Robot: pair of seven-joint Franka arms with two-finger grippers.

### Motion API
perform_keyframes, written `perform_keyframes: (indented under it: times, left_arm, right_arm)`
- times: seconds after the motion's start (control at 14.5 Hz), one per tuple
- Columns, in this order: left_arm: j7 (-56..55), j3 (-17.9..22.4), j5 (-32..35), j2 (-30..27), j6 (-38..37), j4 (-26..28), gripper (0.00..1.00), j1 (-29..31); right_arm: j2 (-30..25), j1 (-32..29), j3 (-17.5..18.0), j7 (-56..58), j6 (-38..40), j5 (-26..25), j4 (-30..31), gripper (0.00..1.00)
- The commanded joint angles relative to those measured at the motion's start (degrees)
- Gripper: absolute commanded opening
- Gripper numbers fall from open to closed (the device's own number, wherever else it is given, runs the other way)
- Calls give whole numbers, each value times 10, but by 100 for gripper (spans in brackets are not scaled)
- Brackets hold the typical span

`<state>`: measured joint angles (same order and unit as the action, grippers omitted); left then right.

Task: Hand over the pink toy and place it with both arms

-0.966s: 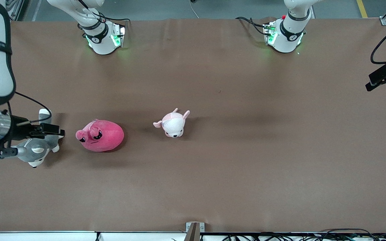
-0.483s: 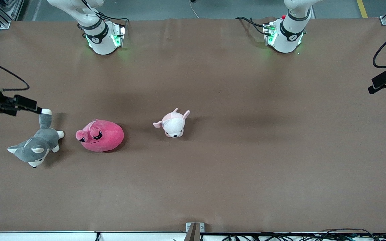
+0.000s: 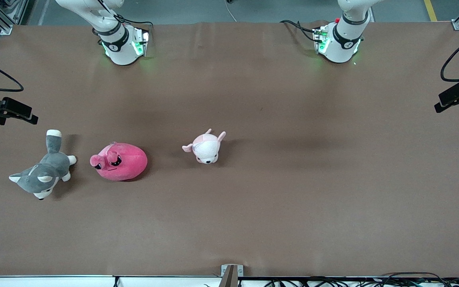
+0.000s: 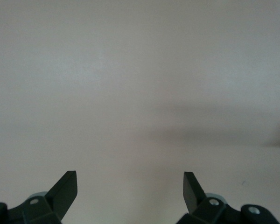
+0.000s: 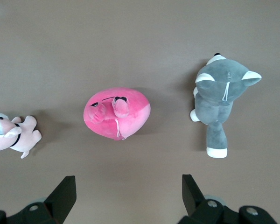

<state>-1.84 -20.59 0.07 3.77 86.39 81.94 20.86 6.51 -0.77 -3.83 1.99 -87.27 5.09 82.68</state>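
Hot-pink, the pink toy (image 3: 119, 161) lies on the brown desk (image 3: 293, 179) between a grey plush (image 3: 41, 173) and a pale pink-and-white plush (image 3: 206, 146), untouched. Right gripper (image 5: 129, 193) hangs above these toys, fingers apart and empty. Left gripper (image 4: 130, 190) hangs over bare desk at its own end, fingers apart.

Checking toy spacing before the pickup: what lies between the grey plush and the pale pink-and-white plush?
The pink toy lies between the grey plush and the pale pink-and-white plush, touching neither; the front view shows it, the right wrist view too.
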Motion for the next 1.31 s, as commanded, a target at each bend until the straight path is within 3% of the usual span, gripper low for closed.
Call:
perform_keyframes:
  times: [0.0, 0.21, 0.48, 0.76, 1.24]
  left_arm:
    - [2, 22, -3, -5, 4, -1, 100, -29]
    - [1, 104, -3, -7, 3, -1, 100, -111]
    - [0, 188, -4, -9, 2, -2, 100, -200]
    - [1, 191, -4, -9, 1, -1, 100, -203]
    - [4, 197, -6, -10, -1, -3, 100, -208]
  right_arm:
    - [-2, -33, 18, -7, -10, -22, -13, 100]
    - [-6, -63, 51, -1, -35, -31, -12, 100]
    - [-24, -62, 51, -2, -33, -40, 11, 100]
    - [-93, -54, 52, -3, -87, -40, 106, 100]
    - [-106, -54, 52, -2, -85, -41, 127, 100]
